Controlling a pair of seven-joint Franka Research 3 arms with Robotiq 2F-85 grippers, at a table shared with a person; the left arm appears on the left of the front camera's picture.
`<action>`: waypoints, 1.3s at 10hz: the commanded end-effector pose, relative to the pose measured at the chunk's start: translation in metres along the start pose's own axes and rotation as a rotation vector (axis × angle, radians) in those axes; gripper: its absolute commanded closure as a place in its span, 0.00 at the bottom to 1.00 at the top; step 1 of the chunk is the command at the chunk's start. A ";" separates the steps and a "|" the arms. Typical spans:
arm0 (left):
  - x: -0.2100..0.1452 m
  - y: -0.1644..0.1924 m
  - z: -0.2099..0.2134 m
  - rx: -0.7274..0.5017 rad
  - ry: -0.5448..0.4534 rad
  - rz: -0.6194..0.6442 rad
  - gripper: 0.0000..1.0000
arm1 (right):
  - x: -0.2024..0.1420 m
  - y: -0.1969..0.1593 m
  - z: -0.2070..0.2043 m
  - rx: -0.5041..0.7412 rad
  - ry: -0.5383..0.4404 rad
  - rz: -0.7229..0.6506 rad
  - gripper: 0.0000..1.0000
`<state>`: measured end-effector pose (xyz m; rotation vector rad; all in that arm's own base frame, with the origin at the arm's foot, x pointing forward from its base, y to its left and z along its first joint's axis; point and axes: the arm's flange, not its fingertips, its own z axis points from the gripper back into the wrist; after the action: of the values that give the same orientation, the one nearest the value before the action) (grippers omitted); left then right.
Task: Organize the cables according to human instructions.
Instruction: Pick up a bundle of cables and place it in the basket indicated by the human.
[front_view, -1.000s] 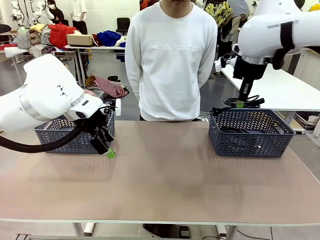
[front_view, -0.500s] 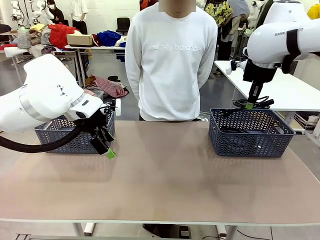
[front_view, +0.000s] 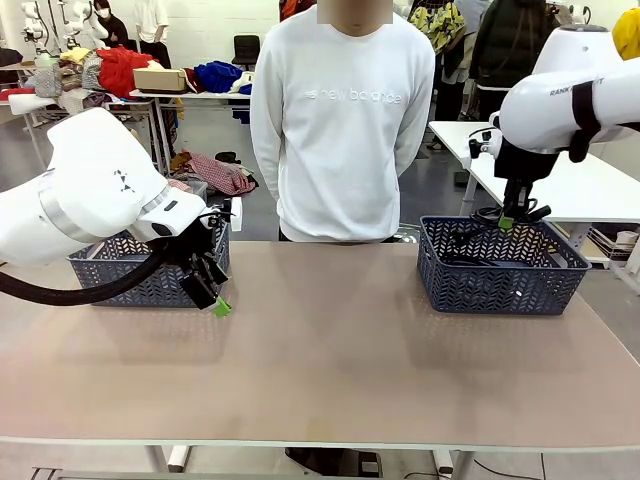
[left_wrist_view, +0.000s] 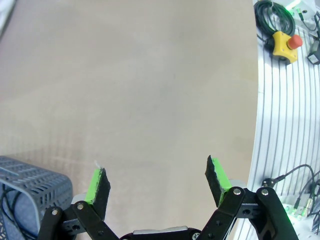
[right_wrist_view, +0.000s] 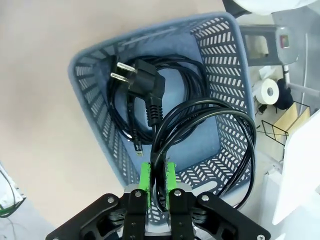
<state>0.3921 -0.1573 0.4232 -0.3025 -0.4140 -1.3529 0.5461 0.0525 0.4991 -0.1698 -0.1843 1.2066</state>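
Note:
My right gripper (front_view: 511, 219) hangs over the right grey basket (front_view: 500, 285), shut on a black cable (front_view: 484, 216) whose loop dangles into it. In the right wrist view the green pads (right_wrist_view: 145, 177) pinch this cable loop (right_wrist_view: 220, 107) above the basket (right_wrist_view: 80, 70). A second coiled cable lies on the basket floor. My left gripper (front_view: 215, 298) stands open and holds nothing, low over the table in front of the left grey basket (front_view: 120, 268). Its fingers (left_wrist_view: 99, 183) spread wide over bare tabletop, and a corner of the basket (left_wrist_view: 35, 181) is beside them.
A person in a white sweatshirt (front_view: 340, 120) stands at the far side with hands behind the back. The wide middle of the beige table (front_view: 320, 360) lies between the two baskets. A yellow emergency-stop button (left_wrist_view: 285, 41) sits past the table edge.
My right gripper has carried the cable to the right and a little lower, over the right basket. The left arm has not moved.

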 end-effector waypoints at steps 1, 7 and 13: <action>-0.002 0.000 0.002 -0.006 0.001 0.006 0.00 | -0.008 -0.004 -0.011 -0.039 -0.061 0.025 1.00; -0.002 0.000 0.002 -0.006 0.001 0.006 0.00 | -0.008 -0.015 -0.041 -0.026 -0.122 0.012 0.66; -0.002 0.000 0.002 -0.006 0.001 0.006 0.00 | -0.005 -0.017 -0.042 0.005 -0.127 -0.009 0.06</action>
<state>0.3921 -0.1573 0.4231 -0.3026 -0.4138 -1.3529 0.5683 0.0456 0.4614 -0.1148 -0.2743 1.1946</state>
